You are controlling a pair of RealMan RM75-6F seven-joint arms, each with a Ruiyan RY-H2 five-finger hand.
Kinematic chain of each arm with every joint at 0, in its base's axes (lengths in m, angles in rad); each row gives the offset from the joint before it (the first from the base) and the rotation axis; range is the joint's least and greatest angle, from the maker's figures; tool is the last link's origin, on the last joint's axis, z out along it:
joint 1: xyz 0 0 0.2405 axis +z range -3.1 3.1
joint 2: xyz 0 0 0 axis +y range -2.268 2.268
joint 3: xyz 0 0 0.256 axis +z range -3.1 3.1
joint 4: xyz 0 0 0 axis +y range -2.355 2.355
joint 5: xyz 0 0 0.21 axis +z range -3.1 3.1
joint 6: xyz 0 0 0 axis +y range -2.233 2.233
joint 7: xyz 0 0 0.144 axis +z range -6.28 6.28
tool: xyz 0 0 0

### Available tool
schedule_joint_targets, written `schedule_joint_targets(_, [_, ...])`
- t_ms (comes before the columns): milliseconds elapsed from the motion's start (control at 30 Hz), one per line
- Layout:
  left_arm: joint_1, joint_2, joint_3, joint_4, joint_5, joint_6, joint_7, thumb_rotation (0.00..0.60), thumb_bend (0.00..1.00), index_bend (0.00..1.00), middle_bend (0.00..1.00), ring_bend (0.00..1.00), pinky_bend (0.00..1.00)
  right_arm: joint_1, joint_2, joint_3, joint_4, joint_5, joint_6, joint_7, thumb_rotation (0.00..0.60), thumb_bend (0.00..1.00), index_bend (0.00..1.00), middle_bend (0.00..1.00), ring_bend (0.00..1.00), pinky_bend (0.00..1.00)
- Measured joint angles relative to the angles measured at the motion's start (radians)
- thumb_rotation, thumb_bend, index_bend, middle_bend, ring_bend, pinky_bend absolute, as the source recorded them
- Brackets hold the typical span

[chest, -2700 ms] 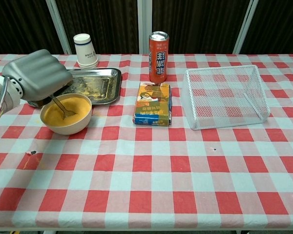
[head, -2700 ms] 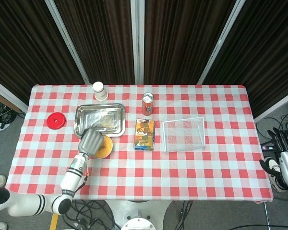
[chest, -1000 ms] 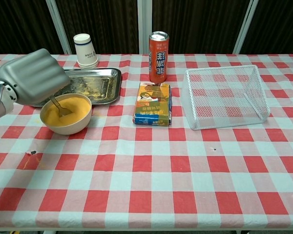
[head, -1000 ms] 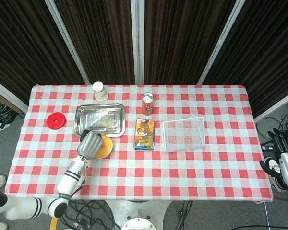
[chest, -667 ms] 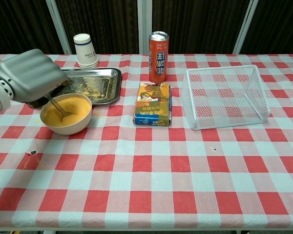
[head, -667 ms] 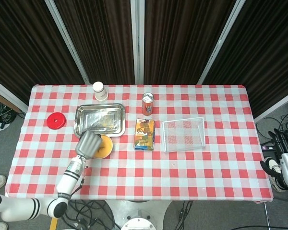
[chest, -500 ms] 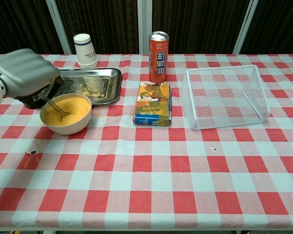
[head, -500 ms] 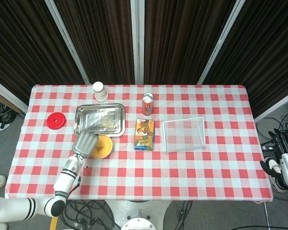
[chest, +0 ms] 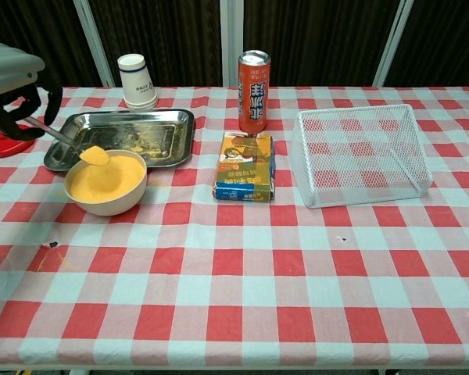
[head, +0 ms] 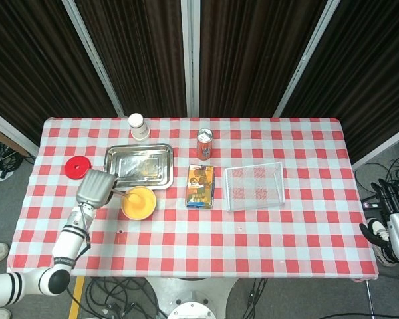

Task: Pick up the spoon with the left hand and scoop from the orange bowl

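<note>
The orange bowl [chest: 106, 183] stands left of centre on the checked cloth, full of orange stuff, and shows in the head view as the orange bowl [head: 138, 203]. My left hand [chest: 12, 82] is up at the far left, left of the bowl, and grips the spoon [chest: 66, 143] by its handle. The spoon's tip carries a lump of orange and hangs just above the bowl's left rim. In the head view the left hand [head: 96, 188] sits left of the bowl with the spoon [head: 120, 195] reaching toward it. My right hand [head: 394, 226] rests off the table's right edge, fingers unclear.
A steel tray [chest: 130, 133] lies just behind the bowl, with a paper cup [chest: 137, 80] beyond it and a red lid [chest: 4, 144] at the far left. A can [chest: 252, 80], a snack box [chest: 246, 166] and a white wire basket [chest: 361, 153] stand to the right.
My left hand has drawn back to the left and risen, lifting the spoon out of the bowl with orange stuff on its tip. The right hand has stayed still.
</note>
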Motion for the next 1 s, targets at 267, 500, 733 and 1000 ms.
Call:
schedule_joint_targets(267, [-0.017, -0.047, 0.054, 0.047, 0.093, 0.077, 0.177, 0.6, 0.45, 0.65, 0.9, 0.92, 0.94, -0.003, 0.001, -0.001, -0.004, -0.001, 0.002, -0.004, 0.6, 0.2, 0.0, 0.03, 0.0, 0.0])
schedule_joint_targets(500, [-0.039, -0.148, 0.137, 0.176, 0.29, 0.172, 0.438, 0.6, 0.45, 0.65, 0.9, 0.92, 0.94, -0.002, 0.003, -0.002, -0.007, -0.002, 0.002, -0.006, 0.6, 0.2, 0.0, 0.03, 0.0, 0.0])
schedule_joint_targets(733, [-0.045, -0.184, 0.163, 0.227, 0.382, 0.214, 0.553, 0.6, 0.45, 0.65, 0.9, 0.91, 0.94, -0.002, 0.003, 0.0, -0.008, 0.001, 0.0, -0.007, 0.6, 0.2, 0.0, 0.03, 0.0, 0.0])
schedule_joint_targets(1000, [-0.039, -0.18, 0.159, 0.182, 0.361, 0.197, 0.685, 0.6, 0.45, 0.66, 0.91, 0.91, 0.94, -0.002, 0.004, 0.0, -0.008, 0.0, 0.001, -0.007, 0.6, 0.2, 0.0, 0.03, 0.0, 0.0])
